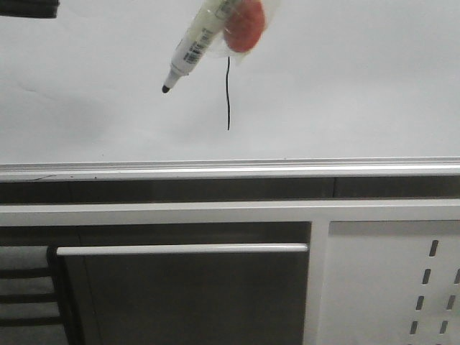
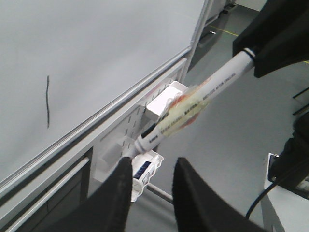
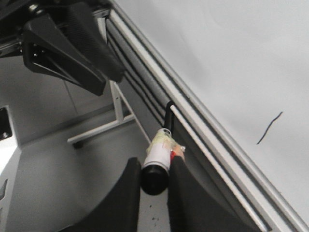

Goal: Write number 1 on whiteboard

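Observation:
The whiteboard fills the upper front view. The number 1 is a thin, wavy black stroke on it; it also shows in the left wrist view and the right wrist view. My right gripper is shut on a white marker wrapped in red and yellow tape. In the front view the marker slants down-left, its black tip left of the stroke. In the left wrist view the marker is held off the board. My left gripper is open and empty.
A silver rail runs under the board. Below it are a white perforated panel at the right and a white bar. A small white holder hangs on the panel. My left arm shows in the right wrist view.

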You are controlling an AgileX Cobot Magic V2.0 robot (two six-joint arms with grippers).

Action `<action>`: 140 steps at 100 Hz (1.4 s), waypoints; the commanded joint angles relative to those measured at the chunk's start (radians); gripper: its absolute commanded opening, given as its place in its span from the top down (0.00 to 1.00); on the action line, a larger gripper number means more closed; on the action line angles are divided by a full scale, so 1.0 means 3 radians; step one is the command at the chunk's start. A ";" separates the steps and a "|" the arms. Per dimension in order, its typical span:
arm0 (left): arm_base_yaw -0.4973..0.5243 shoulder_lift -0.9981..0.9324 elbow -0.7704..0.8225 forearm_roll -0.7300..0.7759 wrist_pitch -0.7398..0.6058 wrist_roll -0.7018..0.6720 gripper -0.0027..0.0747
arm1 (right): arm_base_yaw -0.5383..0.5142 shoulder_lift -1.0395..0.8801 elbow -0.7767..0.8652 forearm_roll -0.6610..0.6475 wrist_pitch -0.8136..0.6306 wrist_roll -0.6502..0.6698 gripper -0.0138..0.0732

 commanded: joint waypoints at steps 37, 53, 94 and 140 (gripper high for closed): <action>-0.1085 0.0311 -0.0505 0.0325 -0.0718 0.0105 0.56 | 0.0006 0.0459 -0.0617 0.0126 0.0365 -0.0022 0.89; -0.1180 0.0356 -0.0505 0.0363 -0.0942 0.0105 0.56 | 0.0006 0.0464 -0.0689 0.0158 0.0435 -0.0022 0.89; -0.1180 0.0416 -0.0505 0.0393 -0.1001 0.0144 0.56 | 0.0006 0.0456 -0.0687 0.0317 0.0647 -0.0053 0.89; -0.1180 0.0429 -0.0505 0.0411 -0.0858 0.0153 0.96 | 0.0006 0.0456 -0.0687 0.0523 0.0660 -0.0188 0.89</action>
